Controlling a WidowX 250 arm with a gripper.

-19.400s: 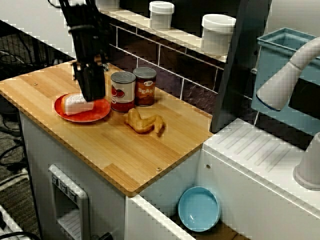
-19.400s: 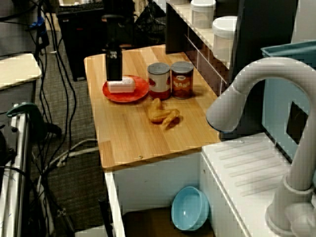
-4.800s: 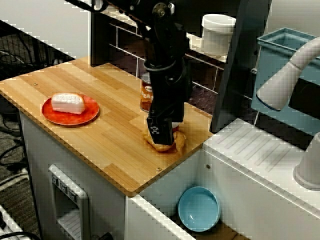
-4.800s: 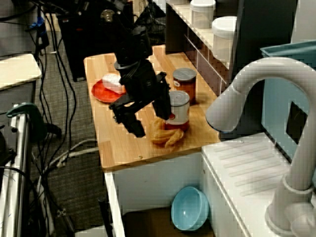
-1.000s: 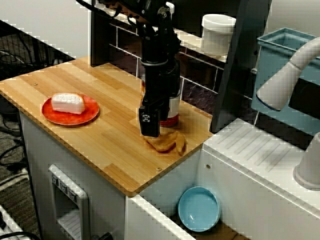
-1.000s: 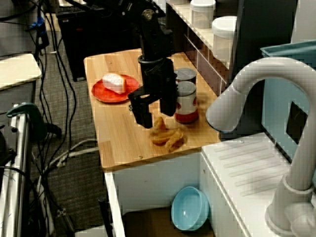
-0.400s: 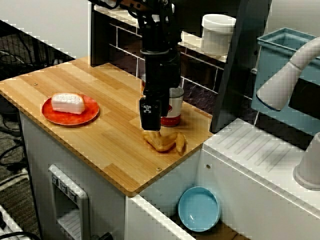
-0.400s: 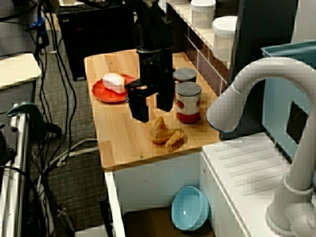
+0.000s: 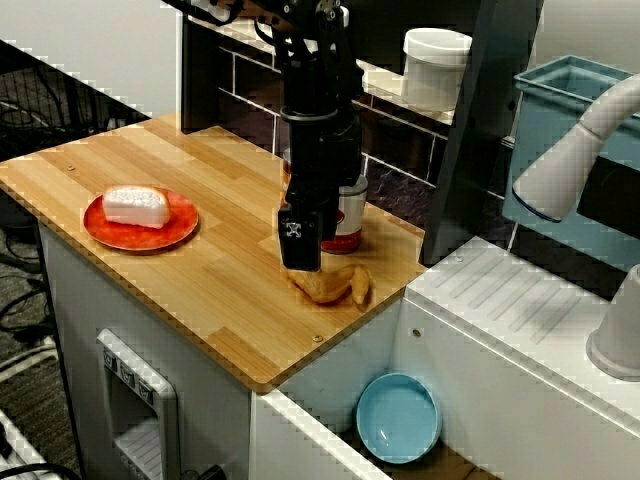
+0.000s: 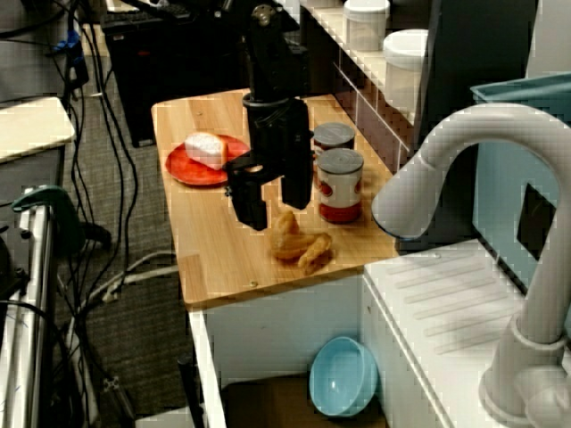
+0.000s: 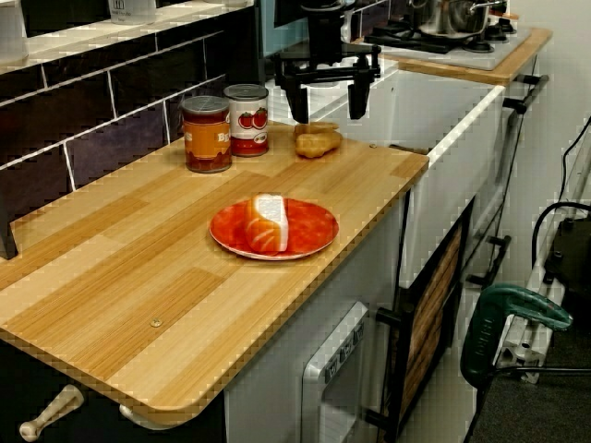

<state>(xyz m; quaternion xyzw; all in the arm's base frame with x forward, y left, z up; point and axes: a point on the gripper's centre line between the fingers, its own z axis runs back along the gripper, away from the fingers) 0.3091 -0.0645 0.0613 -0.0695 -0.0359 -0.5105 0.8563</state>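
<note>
Here the hand (image 11: 329, 103) hangs spread wide, empty, seemingly just above the pastry (image 11: 317, 140).

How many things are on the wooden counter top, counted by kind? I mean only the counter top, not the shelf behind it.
Cans: 2 (orange-labelled can, tomato can)
Plates: 1 (red plate)
Food pieces: 2 (pale wedge on the plate, browned chicken piece)
Total: 5

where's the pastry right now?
In the view past the faucet, the pastry lies on the counter near its sink-side edge, beside the tomato can, under the open gripper.
</note>
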